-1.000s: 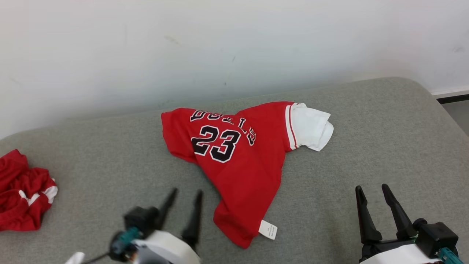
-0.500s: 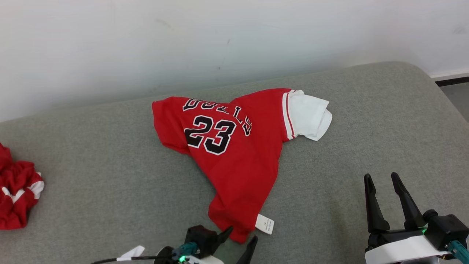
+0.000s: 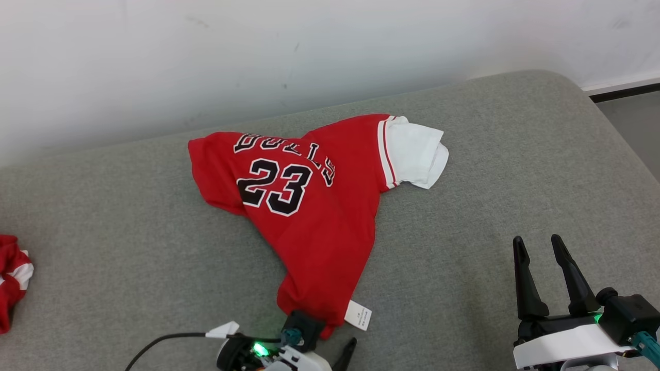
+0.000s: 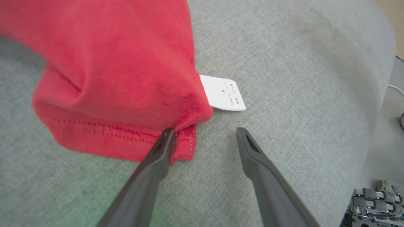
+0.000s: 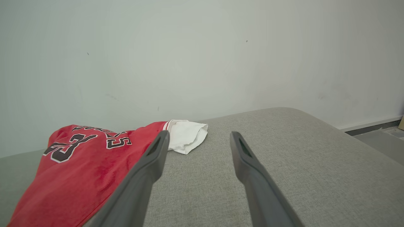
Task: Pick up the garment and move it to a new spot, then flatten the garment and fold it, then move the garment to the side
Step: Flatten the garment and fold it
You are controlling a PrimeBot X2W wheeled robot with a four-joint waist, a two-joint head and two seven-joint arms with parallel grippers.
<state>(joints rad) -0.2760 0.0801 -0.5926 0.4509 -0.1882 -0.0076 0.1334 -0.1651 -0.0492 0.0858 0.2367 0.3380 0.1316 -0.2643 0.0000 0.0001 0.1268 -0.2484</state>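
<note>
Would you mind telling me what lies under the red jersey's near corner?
The grey cushion carries the red jersey; a white label pokes out from beneath its hem. Anything else under the cloth is covered.

One jersey (image 3: pixel 314 232), one crumpled red garment (image 3: pixel 13 278), two tools (image 4: pixel 205 130) (image 3: pixel 536 238).

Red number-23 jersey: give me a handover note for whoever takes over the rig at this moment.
Left claw: open, low at the near hem corner of the red number-23 jersey, beside its white care label; nothing gripped.
Right claw: open, empty, apart from the jersey on the claw's left.
The jersey lies rumpled on the grey cushioned surface; a crumpled red-and-white garment sits far left.
Done: none evident.
To do: grasp, move, flatten, fold, set aside.
</note>
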